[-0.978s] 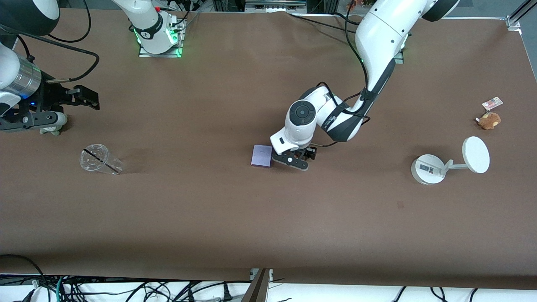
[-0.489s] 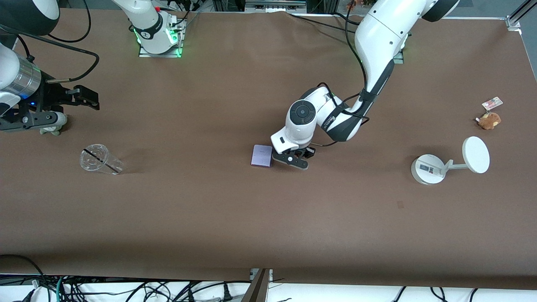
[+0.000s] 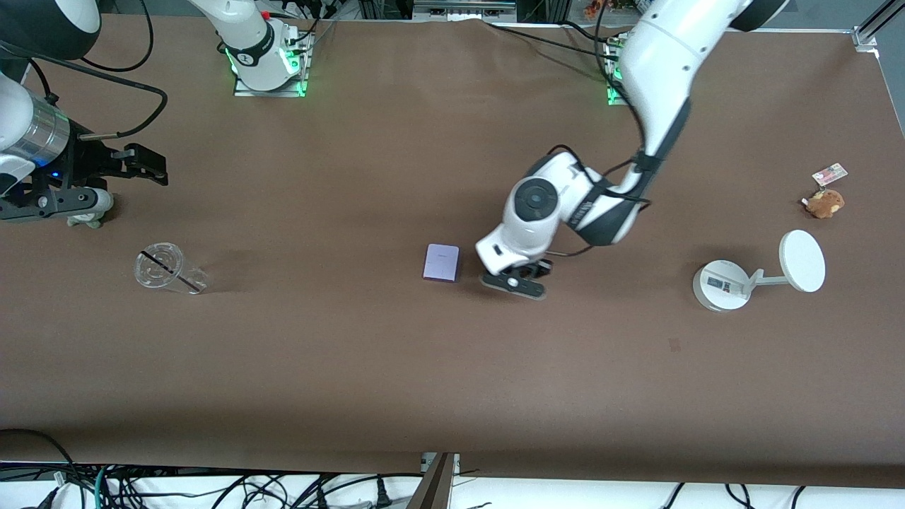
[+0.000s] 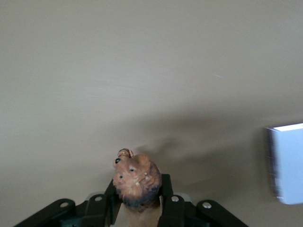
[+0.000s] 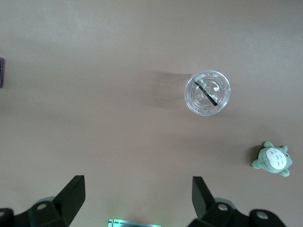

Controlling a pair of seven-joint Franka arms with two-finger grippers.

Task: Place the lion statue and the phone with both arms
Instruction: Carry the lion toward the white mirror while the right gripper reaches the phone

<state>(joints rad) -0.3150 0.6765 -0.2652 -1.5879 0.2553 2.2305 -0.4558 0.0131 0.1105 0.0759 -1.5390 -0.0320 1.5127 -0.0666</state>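
My left gripper is low over the middle of the table and shut on the lion statue, an orange-brown figurine with a dark mane. The lion shows between the black fingers in the left wrist view and is hidden under the hand in the front view. The phone, a flat pale-lavender slab, lies on the table beside that gripper, toward the right arm's end. It also shows in the left wrist view. My right gripper is open and empty, up over the right arm's end of the table, where it waits.
A clear plastic cup with a black straw stands near the right arm's end. A grey-green plush sits beside it, partly under the right hand. A white stand with a disc and a brown plush with a card tag are at the left arm's end.
My left gripper has moved away from the phone toward the left arm's end of the table, with the lion statue still in it. The phone and the right arm have not moved.
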